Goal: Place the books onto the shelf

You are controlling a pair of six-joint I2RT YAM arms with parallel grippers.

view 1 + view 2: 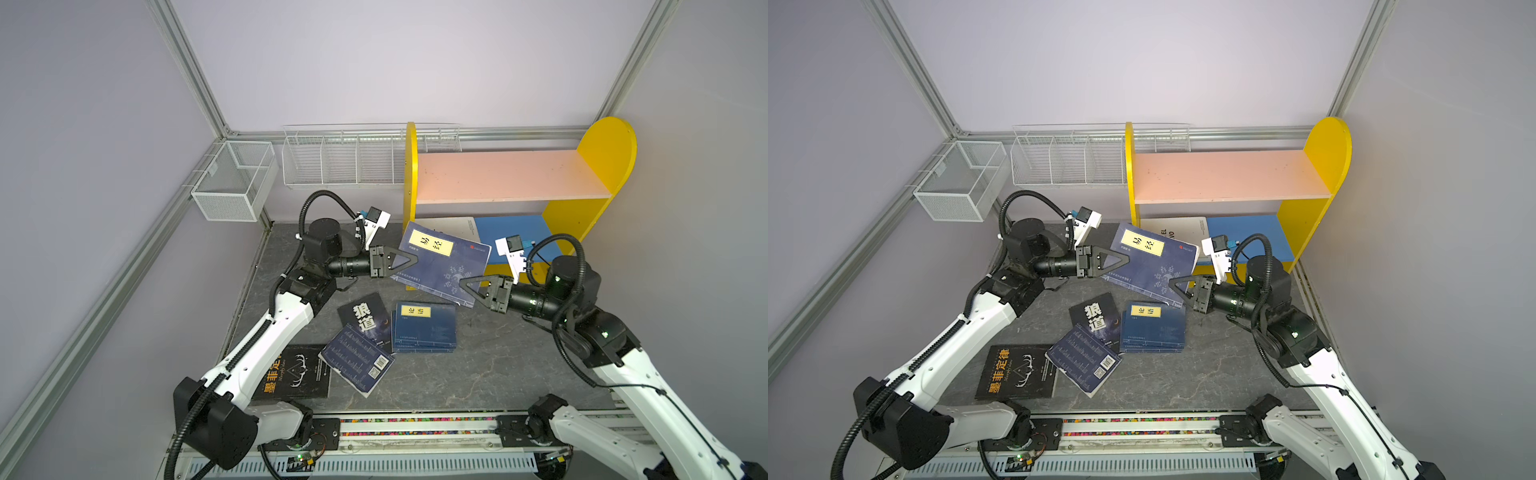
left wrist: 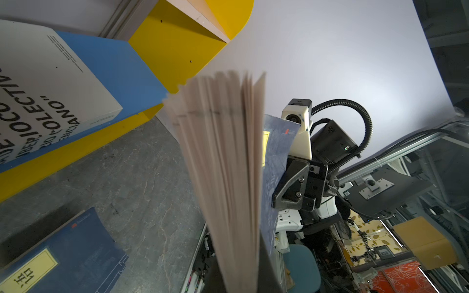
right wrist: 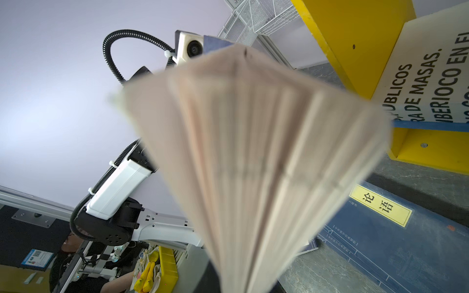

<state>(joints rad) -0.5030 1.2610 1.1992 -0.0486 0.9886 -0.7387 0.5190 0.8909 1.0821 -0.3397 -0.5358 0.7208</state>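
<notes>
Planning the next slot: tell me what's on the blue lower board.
A white book with black Spanish print lies flat on the blue lower board; the visible rest is bare. In both top views the raised navy book covers its front.

1. Left arm: reaches forward, forearm turned inward, wrist level.
2. Left gripper: jaws clamped on the left edge of the navy book.
3. Right arm: reaches forward, forearm turned inward.
4. Right gripper: jaws clamped on the same book's near right corner.
5. Grippers face each other, apart.
</notes>
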